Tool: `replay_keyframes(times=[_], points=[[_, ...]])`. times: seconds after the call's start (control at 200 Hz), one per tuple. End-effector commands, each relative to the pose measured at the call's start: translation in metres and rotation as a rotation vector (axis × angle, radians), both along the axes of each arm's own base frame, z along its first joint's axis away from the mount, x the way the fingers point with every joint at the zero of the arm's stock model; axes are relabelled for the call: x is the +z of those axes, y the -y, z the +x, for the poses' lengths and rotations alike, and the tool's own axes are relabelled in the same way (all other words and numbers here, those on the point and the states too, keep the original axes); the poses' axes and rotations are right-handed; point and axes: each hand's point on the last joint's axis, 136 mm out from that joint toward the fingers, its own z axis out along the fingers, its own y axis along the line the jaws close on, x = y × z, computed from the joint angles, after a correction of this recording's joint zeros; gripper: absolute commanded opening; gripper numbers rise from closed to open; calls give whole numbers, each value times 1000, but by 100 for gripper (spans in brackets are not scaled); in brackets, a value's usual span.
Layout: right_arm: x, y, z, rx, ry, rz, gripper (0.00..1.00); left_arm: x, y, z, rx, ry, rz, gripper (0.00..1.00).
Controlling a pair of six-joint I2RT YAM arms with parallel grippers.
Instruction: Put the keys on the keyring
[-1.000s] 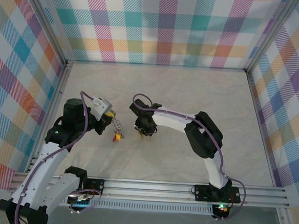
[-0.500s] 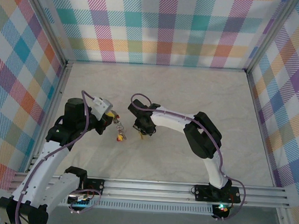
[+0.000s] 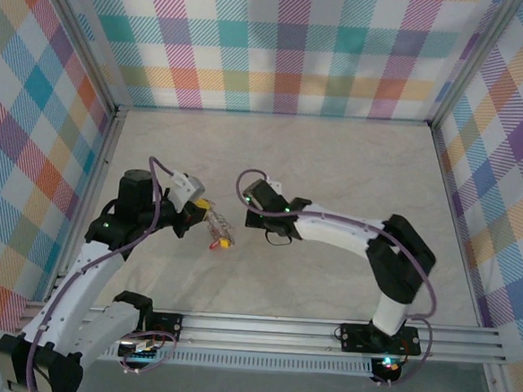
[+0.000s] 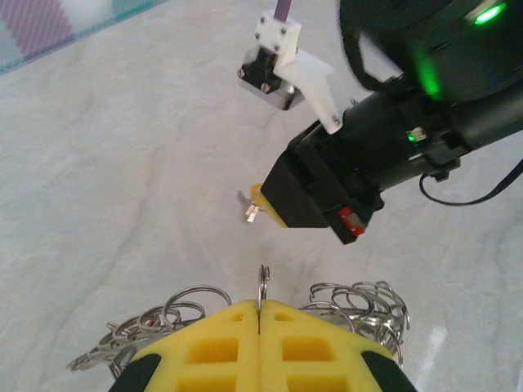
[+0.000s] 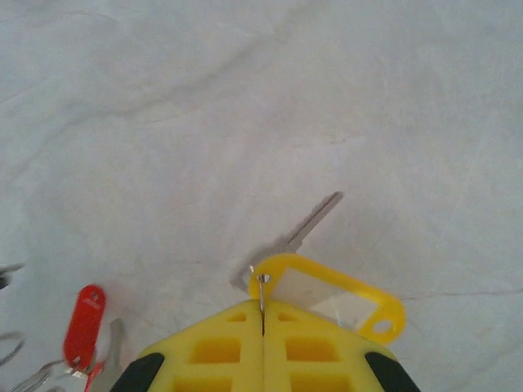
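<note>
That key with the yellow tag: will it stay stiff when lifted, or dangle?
Probably dangles: the right hand pinches only a thin wire loop, so the key and yellow tag likely swing freely. It looks light, being small and thin. The smooth loop may twist.

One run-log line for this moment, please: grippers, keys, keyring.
left gripper: shut on keyring | right gripper: shut on yellow-tagged key | status: yellow-tagged key apart from keyring, not yet threaded

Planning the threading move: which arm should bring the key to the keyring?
Right. The right tool is shut on the yellow-tagged key; the left tool clamps the keyring, so it should probably hold steady.
</note>
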Motion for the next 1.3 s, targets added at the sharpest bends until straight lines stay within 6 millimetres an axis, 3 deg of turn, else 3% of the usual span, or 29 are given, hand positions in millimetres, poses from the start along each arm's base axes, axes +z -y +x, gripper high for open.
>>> replay_keyframes(times=[0.0, 0.24, 0.395, 0.6, 0.81, 1.04, 1.23, 1.295], points=[[21, -7, -3, 248, 238, -12, 0, 24, 29, -8, -163, 65, -60, 0], [63, 16, -43, 518, 509, 74, 0, 22, 45, -13, -225, 57, -55, 0], [82, 28, -63, 698, 487, 155, 0, 15, 51, -15, -243, 36, -38, 0], [105, 39, -88, 947, 477, 208, 0, 20, 64, -24, -292, 66, -25, 0], [68, 63, -91, 986, 276, -12, 0, 18, 67, -20, -269, 61, -21, 0], [67, 86, -104, 1093, 372, -136, 0, 16, 66, -21, -255, 82, -38, 0], [1, 135, -107, 1087, -89, -426, 0, 18, 64, -13, -218, 111, -40, 0], [-12, 155, -102, 1062, -173, -544, 0, 17, 62, -11, -193, 112, -37, 0]])
